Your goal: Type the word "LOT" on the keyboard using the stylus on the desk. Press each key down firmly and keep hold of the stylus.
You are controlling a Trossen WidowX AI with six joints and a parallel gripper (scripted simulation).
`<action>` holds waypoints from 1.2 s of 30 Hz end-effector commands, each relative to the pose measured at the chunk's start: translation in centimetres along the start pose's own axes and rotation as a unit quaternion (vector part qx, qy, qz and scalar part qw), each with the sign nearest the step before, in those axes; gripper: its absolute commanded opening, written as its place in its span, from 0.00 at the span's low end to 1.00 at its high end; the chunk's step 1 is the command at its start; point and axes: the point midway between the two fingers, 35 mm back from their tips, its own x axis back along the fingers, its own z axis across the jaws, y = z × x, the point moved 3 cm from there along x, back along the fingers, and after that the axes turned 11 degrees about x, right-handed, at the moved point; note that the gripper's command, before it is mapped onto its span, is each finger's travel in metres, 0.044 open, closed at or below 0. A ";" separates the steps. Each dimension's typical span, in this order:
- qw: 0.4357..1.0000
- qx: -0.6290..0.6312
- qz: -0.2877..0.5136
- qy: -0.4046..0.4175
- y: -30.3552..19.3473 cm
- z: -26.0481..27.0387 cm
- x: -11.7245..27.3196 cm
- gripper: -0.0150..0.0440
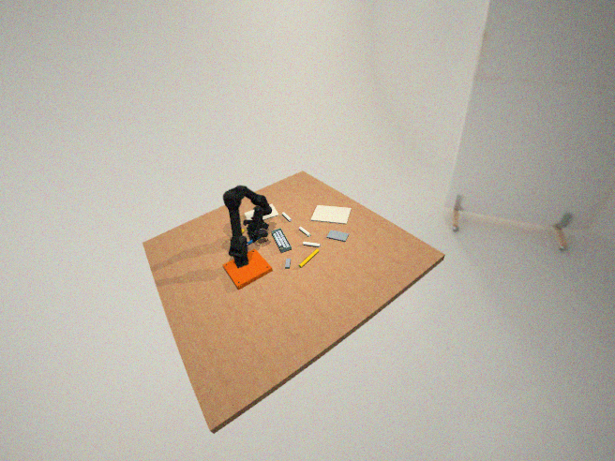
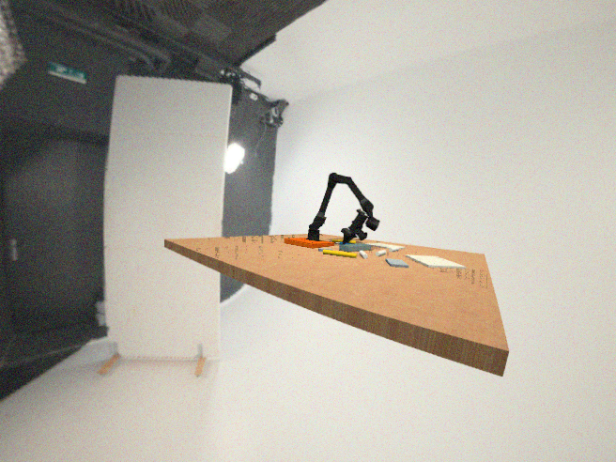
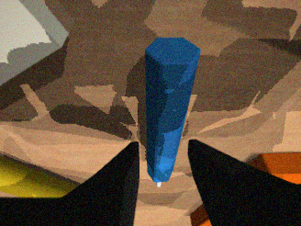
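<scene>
The blue stylus (image 1: 250, 242) (image 3: 167, 106) lies on the desk beside the arm, its thin white tip toward the bottom of the wrist view. My gripper (image 1: 254, 238) (image 3: 163, 148) is open, with one black finger on each side of the stylus near its tip end. Small gaps show between the stylus and both fingers. The keyboard (image 1: 281, 240) (image 2: 356, 247), dark teal with pale keys, lies a little to the right of the gripper in the top view. A grey corner at the upper left of the wrist view is part of a separate pale block.
The orange base (image 1: 247, 270) (image 2: 304, 241) (image 3: 280, 163) is close to the stylus. One yellow bar (image 3: 32, 181) lies left of the fingers, another yellow bar (image 1: 308, 258) (image 2: 339, 254) beyond the keyboard. White sticks, grey blocks and two cream pads lie around.
</scene>
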 end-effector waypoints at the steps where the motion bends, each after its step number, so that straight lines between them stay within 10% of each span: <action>1: 1.000 0.000 -0.001 0.000 0.0 0.0 0.0 0.38; 6: 1.000 0.000 -0.001 0.000 0.0 0.0 0.0 0.25; 36: 0.996 0.007 -0.076 -0.037 -1.3 -0.5 3.8 0.25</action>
